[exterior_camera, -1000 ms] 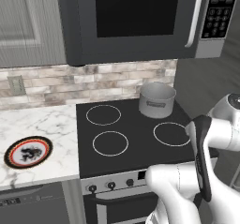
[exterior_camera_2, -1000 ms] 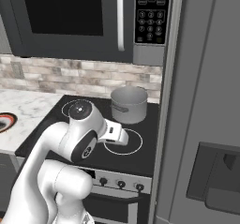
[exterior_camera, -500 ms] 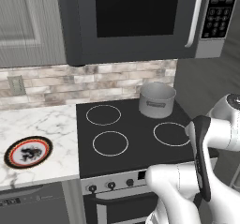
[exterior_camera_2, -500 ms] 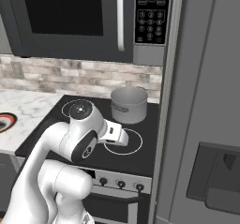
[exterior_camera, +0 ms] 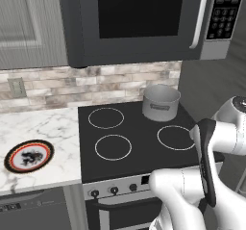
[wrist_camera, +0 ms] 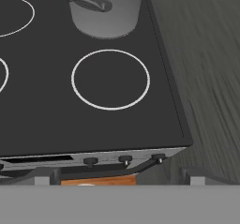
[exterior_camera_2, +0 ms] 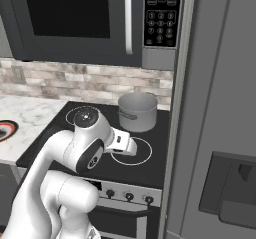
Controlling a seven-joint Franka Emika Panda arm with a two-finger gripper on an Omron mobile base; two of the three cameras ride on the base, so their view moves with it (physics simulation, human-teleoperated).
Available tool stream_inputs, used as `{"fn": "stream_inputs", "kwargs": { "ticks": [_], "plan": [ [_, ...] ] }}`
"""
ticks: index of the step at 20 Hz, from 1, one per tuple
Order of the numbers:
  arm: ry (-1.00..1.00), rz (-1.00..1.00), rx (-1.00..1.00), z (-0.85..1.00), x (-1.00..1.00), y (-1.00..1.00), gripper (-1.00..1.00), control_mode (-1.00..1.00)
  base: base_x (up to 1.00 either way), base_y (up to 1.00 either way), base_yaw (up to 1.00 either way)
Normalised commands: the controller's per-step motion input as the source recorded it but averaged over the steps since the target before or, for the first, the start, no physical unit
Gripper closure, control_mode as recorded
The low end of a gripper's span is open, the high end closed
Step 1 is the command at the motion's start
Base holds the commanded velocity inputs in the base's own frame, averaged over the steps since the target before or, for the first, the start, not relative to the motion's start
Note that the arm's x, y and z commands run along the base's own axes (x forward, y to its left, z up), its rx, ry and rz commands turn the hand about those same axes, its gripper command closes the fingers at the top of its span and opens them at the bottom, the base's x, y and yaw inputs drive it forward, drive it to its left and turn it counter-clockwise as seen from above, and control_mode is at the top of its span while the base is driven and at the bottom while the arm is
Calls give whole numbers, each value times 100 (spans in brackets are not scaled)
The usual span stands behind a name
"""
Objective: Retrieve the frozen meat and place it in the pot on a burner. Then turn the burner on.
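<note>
Retrieval step not yet begun: short grey metal pot (exterior_camera: 161, 102) waits empty on back burner of black glass cooktop (exterior_camera: 139, 142); jaws wide open, holding nothing; next, find the frozen meat.

1. The arm (exterior_camera: 206, 176) rises from the base, bent sharply at the elbow — its forearm folds back down in the left base view.
2. In the right base view the arm's round joint sits high, and the wrist reaches forward and right.
3. The gripper (exterior_camera_2: 131, 146) points slightly downward — jaws wide apart, holding nothing.
</note>
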Motion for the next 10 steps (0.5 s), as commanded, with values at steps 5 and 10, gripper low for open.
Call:
{"fn": "stream_inputs", "kwargs": {
  "ticks": [5,10],
  "plan": [
    [0,0,0,0,0,0,-100,-100,0,0,0],
    [0,0,0,0,0,0,-100,-100,0,0,0]
  ]
}}
